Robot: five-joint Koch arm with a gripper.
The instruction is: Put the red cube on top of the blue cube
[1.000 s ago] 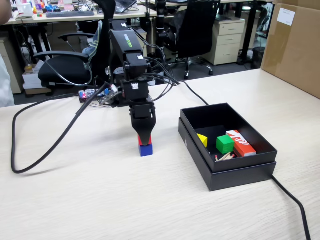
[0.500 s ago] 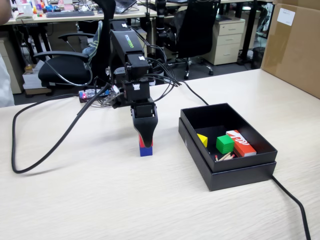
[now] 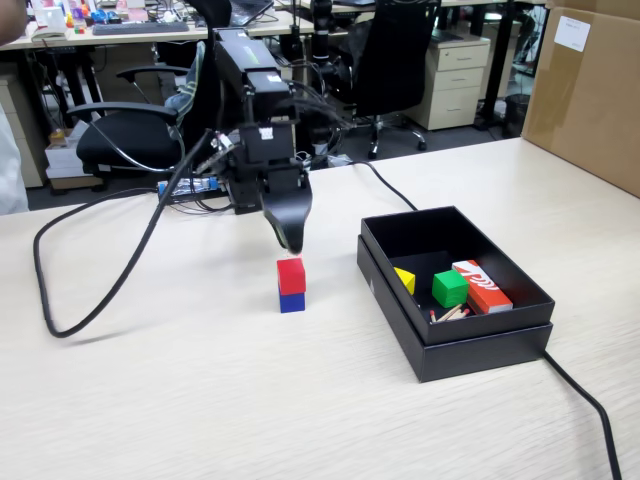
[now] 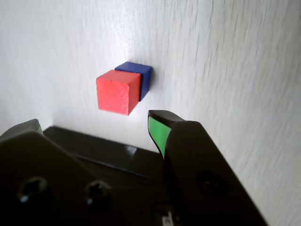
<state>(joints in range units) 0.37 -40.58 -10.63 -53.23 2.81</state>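
My gripper [image 3: 291,243] has lifted clear, jaws parted and empty, leaving the red cube [image 3: 291,274] resting on the blue cube [image 3: 292,301] on the worktop [image 3: 200,400], so stacking looks done.

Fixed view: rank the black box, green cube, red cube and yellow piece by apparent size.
1. Black box, clearly largest.
2. Green cube.
3. Red cube.
4. Yellow piece, smallest, though partly hidden.
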